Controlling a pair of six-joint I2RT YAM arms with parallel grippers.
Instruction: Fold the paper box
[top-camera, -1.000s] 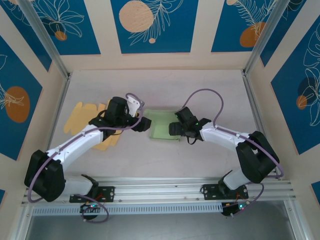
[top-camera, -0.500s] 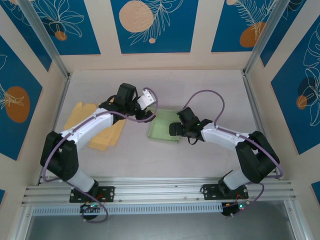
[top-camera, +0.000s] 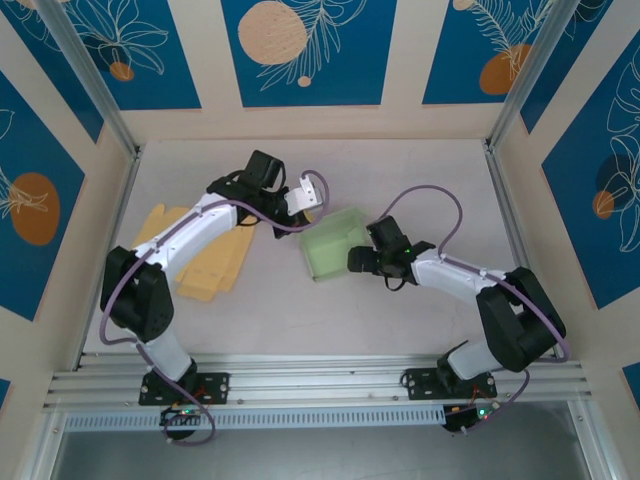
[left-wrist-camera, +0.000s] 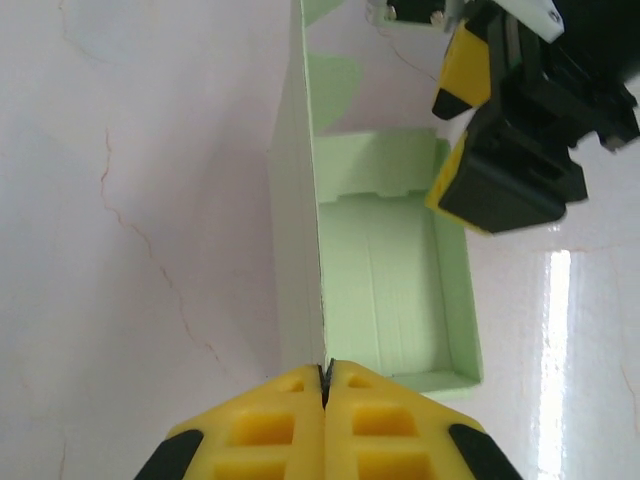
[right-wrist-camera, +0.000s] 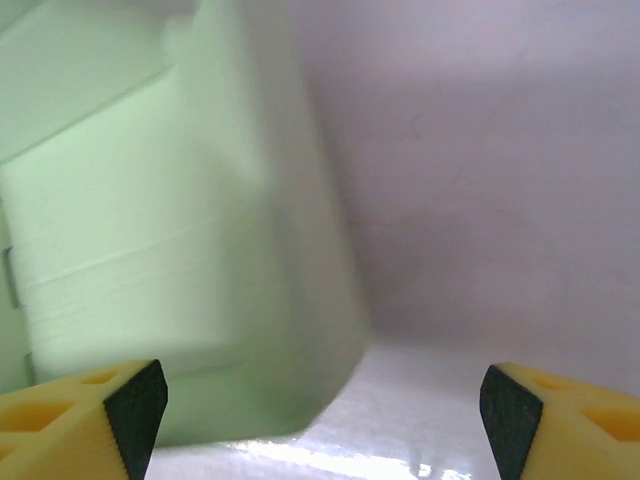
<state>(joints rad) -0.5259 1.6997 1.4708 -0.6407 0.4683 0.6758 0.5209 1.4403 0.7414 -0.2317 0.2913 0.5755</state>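
Note:
The pale green paper box stands mid-table, turned at an angle, one wall raised. My left gripper reaches in from the back left. In the left wrist view that gripper is shut on the top edge of the box's tall side wall. My right gripper sits at the box's right side. It is open, with a corner of the box lying between the fingers on the left. Its yellow fingers hang over the box's right edge.
Flat yellow cardboard sheets lie on the table at the left, under the left arm. Side walls with metal posts close in the table, and an aluminium rail runs along the near edge.
The left arm swung toward the back and right, and its gripper closed on the box's wall. The box turned and one side rose. The right gripper shifted slightly right and stayed open.

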